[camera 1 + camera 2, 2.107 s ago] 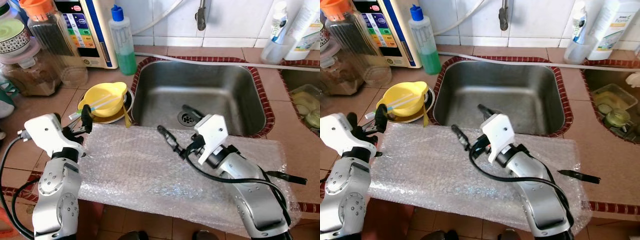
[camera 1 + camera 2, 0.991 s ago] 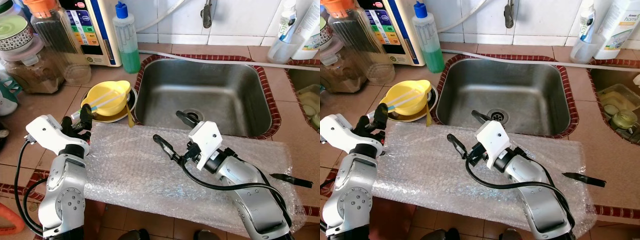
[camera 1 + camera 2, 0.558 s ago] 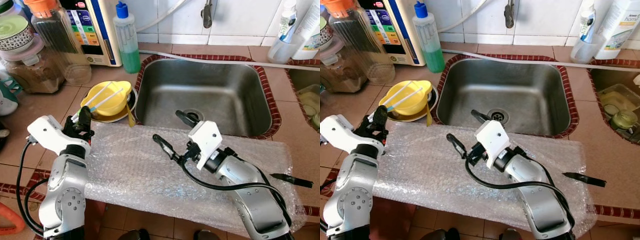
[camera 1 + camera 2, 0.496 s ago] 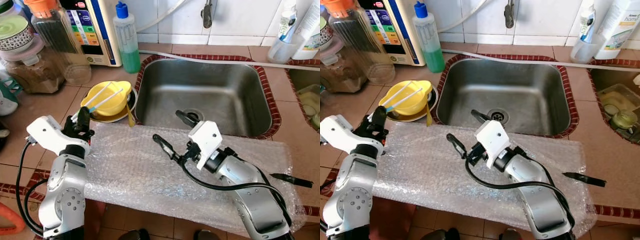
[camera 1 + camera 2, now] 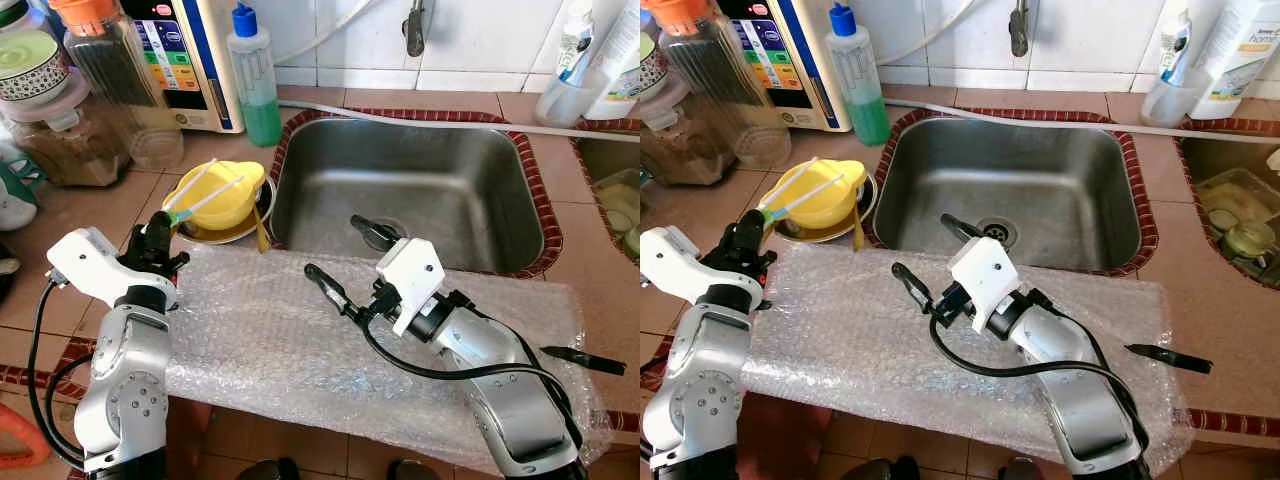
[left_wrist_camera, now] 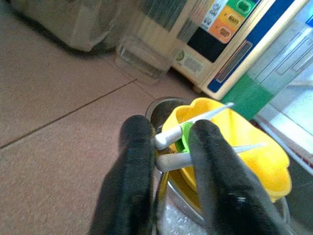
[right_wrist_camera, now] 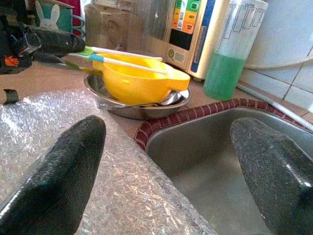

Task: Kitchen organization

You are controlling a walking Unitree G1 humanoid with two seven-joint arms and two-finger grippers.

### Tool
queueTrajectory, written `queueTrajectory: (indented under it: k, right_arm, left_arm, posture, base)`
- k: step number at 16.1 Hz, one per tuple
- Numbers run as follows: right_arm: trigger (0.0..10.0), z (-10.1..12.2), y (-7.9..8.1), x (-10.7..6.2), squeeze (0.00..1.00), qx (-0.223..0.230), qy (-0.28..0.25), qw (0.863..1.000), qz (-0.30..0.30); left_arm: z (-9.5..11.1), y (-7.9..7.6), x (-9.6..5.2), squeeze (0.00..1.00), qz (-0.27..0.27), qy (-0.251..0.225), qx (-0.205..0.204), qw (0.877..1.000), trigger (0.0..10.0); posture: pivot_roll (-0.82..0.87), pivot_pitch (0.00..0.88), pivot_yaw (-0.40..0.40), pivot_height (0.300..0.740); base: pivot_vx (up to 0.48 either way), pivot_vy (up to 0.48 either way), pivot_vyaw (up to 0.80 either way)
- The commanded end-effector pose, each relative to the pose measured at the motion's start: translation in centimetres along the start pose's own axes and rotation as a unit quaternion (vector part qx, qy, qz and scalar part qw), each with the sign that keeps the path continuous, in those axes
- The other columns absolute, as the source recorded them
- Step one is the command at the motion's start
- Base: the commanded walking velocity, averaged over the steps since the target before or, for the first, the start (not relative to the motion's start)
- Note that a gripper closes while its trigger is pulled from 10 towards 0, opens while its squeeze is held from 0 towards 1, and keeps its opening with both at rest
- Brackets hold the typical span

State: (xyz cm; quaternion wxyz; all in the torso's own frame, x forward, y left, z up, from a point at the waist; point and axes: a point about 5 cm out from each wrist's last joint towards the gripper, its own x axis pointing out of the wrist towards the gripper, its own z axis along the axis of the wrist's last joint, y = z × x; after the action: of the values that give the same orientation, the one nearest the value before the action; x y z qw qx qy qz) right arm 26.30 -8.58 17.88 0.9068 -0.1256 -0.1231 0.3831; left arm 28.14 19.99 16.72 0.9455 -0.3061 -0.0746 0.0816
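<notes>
— Chopsticks (image 6: 183, 142), two of them: where do they sit?
— Handle ends pinched between the left gripper (image 6: 171, 147) fingers; the tapered ends lie across the yellow bowl (image 5: 222, 195), which stands in a metal dish (image 5: 240, 228) on the tiled counter (image 5: 90, 215), just left of the sink (image 5: 420, 180).
— Any writing to read?
— Little. The white bottle (image 5: 1238, 50) at the far right shows "home" (the rest is cut off). The appliance (image 5: 185, 55) behind the bowl has coloured buttons, their print too small to make out. A green soap bottle (image 5: 255, 80) stands beside it.
— And the right gripper (image 5: 345, 262)?
— Fingers spread wide, holding nothing, hovering over the sink's near edge and the bubble wrap (image 5: 280, 340) spread along the counter front. A black knife (image 5: 585, 360) lies at the wrap's right end, well apart from both grippers.
</notes>
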Motion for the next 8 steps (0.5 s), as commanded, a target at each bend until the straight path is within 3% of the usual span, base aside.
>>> queueTrajectory:
  k: [1,8]
  right_arm:
    - [10.0,0.1,0.1,0.1,0.0,-0.009,-0.003,1.0,0.005]
    - [10.0,0.1,0.0,0.1,0.0,-0.016,-0.005,1.0,-0.001]
  left_arm:
    - [0.2,0.3,-0.1,0.0,0.007,-0.003,0.008,1.0,0.0]
    - [2.0,-1.0,0.2,0.0,-0.034,-0.05,-0.004,0.998,0.0]
  posture:
    - [-0.16,0.179,0.096,0.74]
    - [-0.16,0.178,0.096,0.74]
  base:
    - [0.0,0.0,0.0]
    - [0.0,0.0,0.0]
